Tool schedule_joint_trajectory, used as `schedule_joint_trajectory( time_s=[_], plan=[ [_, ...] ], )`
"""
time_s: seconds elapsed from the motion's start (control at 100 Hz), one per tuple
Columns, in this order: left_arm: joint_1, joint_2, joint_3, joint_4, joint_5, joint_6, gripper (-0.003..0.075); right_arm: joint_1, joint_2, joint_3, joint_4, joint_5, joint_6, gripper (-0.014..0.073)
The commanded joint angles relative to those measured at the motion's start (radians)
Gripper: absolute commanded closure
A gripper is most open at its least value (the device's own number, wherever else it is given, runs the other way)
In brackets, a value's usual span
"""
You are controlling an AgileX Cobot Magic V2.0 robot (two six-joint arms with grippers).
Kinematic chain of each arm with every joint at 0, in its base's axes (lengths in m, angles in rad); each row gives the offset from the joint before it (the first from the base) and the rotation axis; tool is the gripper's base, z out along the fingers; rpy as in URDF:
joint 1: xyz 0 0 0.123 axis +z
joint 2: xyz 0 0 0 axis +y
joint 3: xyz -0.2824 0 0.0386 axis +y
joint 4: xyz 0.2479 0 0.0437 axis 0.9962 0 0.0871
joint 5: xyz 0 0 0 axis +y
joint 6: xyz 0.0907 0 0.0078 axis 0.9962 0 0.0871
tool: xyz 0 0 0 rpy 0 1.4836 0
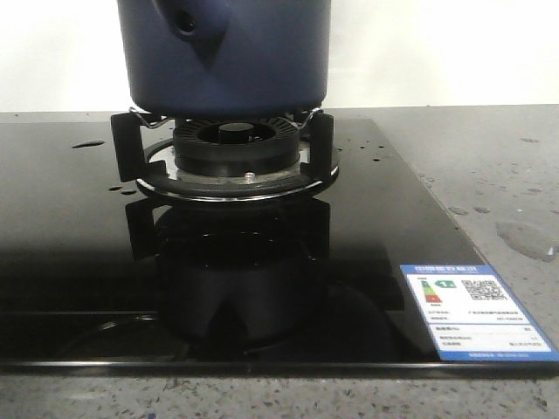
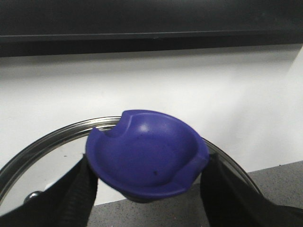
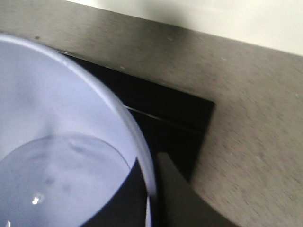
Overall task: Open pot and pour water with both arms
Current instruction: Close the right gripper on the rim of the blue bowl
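The dark navy pot fills the top of the front view, its base at the burner grate; I cannot tell whether it rests there or hangs just above. Its handle stub points toward the camera. My right gripper is shut on the pot's rim, one finger inside and one outside. Water lies in the pale interior. My left gripper is shut on the blue knob of the glass lid, held up away from the pot. Neither gripper shows in the front view.
The black glass hob carries the burner and a blue energy label. Water drops lie on the glass, and a thin puddle lies on the grey counter at the right. A white wall stands behind.
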State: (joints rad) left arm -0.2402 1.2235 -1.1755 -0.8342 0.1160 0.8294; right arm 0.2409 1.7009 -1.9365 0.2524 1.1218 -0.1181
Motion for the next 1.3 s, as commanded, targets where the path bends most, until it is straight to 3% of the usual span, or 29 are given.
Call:
schedule_joint_trajectory(
  time_s=[0.0,0.31,0.6,0.76,0.95,1.29],
  plan=[
    [0.003,-0.032,-0.040,-0.009,-0.098,0.003,0.0380,0.044,-0.020,-0.063,0.032,-0.130,-0.006,0.0667],
    [0.003,-0.032,-0.040,-0.007,-0.107,0.003,0.0380,0.125,0.004,0.005,0.030,-0.455,-0.071,0.0650],
    [0.003,-0.032,-0.040,-0.007,-0.107,0.003,0.0380,0.179,-0.124,0.385,0.030,-1.038,-0.211,0.0646],
    [0.003,-0.032,-0.040,-0.007,-0.107,0.003,0.0381,0.213,-0.175,0.545,-0.015,-1.323,-0.214,0.0652],
    [0.003,-0.032,-0.040,-0.007,-0.107,0.003,0.0380,0.233,-0.186,0.634,-0.057,-1.529,-0.214,0.0652],
    [0.003,-0.032,-0.040,-0.007,-0.107,0.003,0.0380,0.250,-0.185,0.648,-0.088,-1.712,-0.214,0.0652]
  ],
)
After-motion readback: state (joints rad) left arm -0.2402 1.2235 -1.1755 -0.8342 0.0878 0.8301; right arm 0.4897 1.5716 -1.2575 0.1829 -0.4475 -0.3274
